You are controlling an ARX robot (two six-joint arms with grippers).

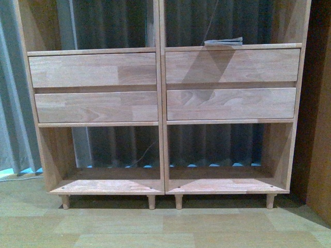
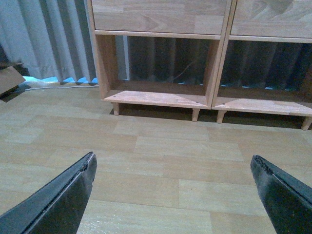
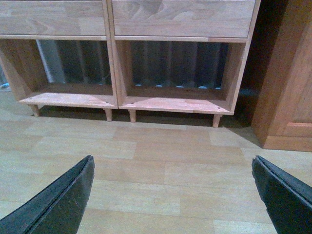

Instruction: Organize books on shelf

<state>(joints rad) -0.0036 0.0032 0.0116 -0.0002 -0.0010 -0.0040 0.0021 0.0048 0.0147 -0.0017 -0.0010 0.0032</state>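
I find the thin, floppy grey-blue books (image 1: 223, 41) lying flat in a small stack on the board just above the upper right drawer. That puts them in the right column of the large pale natural-wood shelf (image 1: 160, 155). Only their edges face me. They are too small and blurred for me to read any title, label or mark.

The shelf carries four plain wooden drawer fronts (image 1: 93, 70), two in each column. An open-backed compartment sits under each pair, and short peg legs (image 1: 151, 201) hold the unit off the ground. Through the open backs I see the grey pleated curtain (image 1: 15, 103) hanging behind.

The shelf stands on a pale wood-plank floor (image 1: 165, 227). A dark brown wooden cabinet (image 3: 287, 97) stands just beside its right side. Off to the shelf's left, near the curtain, a brown cardboard piece (image 2: 9, 80) shows at the edge of the left wrist view.

My left gripper (image 2: 173, 158) hangs over the floor, well apart from the shelf. Its black fingers (image 2: 63, 195) are spread wide with nothing between them. My right gripper (image 3: 173, 158) faces the right-hand lower compartment, its jaws equally wide and holding nothing.
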